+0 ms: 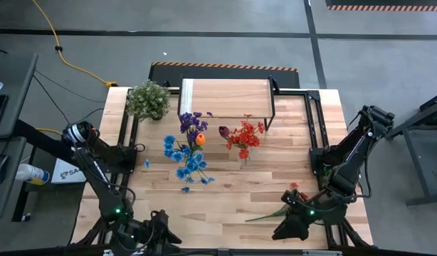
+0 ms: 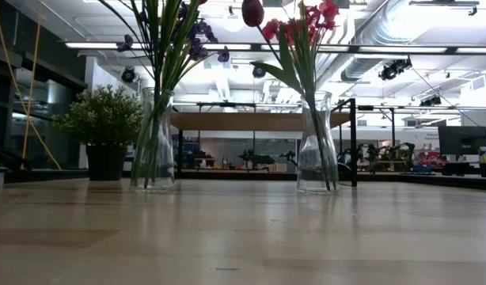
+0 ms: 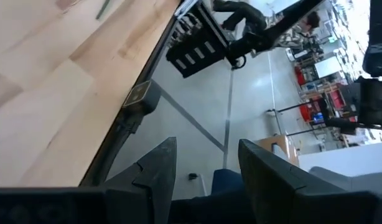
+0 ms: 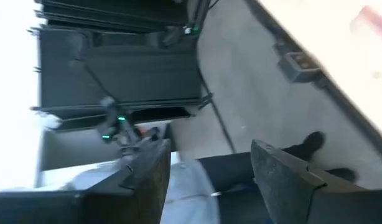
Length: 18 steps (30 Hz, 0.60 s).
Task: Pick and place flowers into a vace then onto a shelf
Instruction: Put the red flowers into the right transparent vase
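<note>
High view shows two vases [image 1: 193, 146] of flowers [image 1: 243, 137] standing before the shelf [image 1: 225, 97], none on it, one stem [image 1: 272, 212] lying near the right gripper [image 1: 293, 226], which, like the left gripper [image 1: 161, 235], gapes empty at the near edge.

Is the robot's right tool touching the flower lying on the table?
No. In the high view the right tool sits close beside the loose flower near the table's front edge, but how high it is held doesn't show. The right wrist view misses the flower.
</note>
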Available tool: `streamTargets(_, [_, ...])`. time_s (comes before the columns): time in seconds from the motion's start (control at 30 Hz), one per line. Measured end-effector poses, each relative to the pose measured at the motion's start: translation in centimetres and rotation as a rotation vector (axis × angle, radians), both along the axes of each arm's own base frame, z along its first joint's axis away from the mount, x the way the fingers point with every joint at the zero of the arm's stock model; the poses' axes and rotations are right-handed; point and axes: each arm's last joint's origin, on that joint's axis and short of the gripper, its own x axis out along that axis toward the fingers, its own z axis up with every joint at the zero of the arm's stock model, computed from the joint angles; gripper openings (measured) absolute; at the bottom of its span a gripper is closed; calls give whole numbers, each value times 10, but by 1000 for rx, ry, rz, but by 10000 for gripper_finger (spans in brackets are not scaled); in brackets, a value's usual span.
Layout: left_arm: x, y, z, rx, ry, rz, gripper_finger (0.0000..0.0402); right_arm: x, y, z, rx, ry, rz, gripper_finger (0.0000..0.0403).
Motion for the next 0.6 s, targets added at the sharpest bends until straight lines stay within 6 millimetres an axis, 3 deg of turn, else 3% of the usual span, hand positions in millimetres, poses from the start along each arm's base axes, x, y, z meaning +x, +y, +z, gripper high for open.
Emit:
streamTargets(0.2, [3, -5, -13, -24, 55, 1, 207, 4, 6, 1, 102, 24, -2, 211])
streamTargets(0.43, [0, -5, -19, -1, 89, 5, 207, 24, 23, 6, 132, 208, 64, 217])
streamTargets(0.6, [-2, -2, -24, 54, 130, -8, 207, 35, 30, 36, 55, 358, 56, 215])
